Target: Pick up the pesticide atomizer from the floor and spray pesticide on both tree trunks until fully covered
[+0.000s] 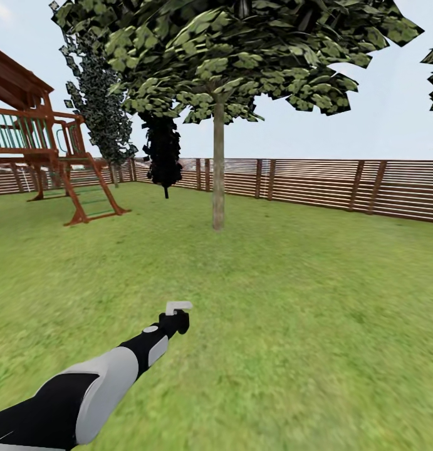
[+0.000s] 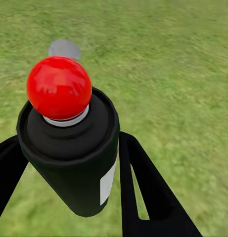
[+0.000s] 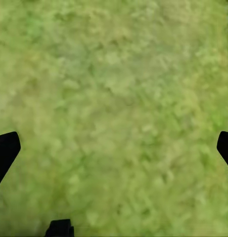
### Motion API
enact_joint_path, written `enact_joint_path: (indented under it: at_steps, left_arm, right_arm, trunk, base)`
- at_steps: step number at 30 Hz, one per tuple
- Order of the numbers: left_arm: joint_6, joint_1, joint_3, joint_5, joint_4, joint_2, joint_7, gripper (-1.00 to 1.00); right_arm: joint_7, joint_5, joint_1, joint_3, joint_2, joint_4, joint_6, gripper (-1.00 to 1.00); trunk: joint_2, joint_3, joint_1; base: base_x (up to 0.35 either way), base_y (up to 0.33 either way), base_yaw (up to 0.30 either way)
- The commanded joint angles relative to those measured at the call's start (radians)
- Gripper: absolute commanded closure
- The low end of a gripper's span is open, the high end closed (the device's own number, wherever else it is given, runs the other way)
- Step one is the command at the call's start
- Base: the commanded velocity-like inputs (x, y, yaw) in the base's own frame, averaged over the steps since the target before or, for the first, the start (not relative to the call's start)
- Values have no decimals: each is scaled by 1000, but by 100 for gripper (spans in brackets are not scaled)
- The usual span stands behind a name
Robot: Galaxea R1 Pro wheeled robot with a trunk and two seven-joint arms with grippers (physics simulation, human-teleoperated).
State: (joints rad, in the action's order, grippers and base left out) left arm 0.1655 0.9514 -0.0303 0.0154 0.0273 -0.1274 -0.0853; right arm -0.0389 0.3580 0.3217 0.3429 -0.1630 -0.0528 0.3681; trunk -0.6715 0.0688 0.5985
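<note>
Fenced lawn (image 1: 316, 300), tree (image 1: 218, 169) beyond

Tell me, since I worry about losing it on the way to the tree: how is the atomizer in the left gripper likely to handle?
The atomizer looks like a rigid, smooth black cylinder, so it may slip or twist between the left gripper's two narrow fingers. Its round red cap and cylindrical body suggest it would roll if dropped on the lawn.

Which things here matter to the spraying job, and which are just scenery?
Job:
- atomizer, clamped in the left gripper
- tree ahead, trunk bare
- right gripper, open over grass

Scenery:
- play tower
- fence
- dark conifers
</note>
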Motion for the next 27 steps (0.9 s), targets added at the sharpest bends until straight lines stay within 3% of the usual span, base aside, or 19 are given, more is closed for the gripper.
enact_joint_path:
  at_steps: [1,27]
  left_arm:
    - [3,1,-2,0,-1,0,-3,100]
    - [3,1,-2,0,-1,0,-4,100]
  right_arm:
    - [-4,10,1,8,0,-4,6,-100]
    - [-4,10,1,8,0,-4,6,-100]
  trunk:
    - [-1,2,1]
    - [-1,2,1]
  base:
    - [350,0,0]
    - [350,0,0]
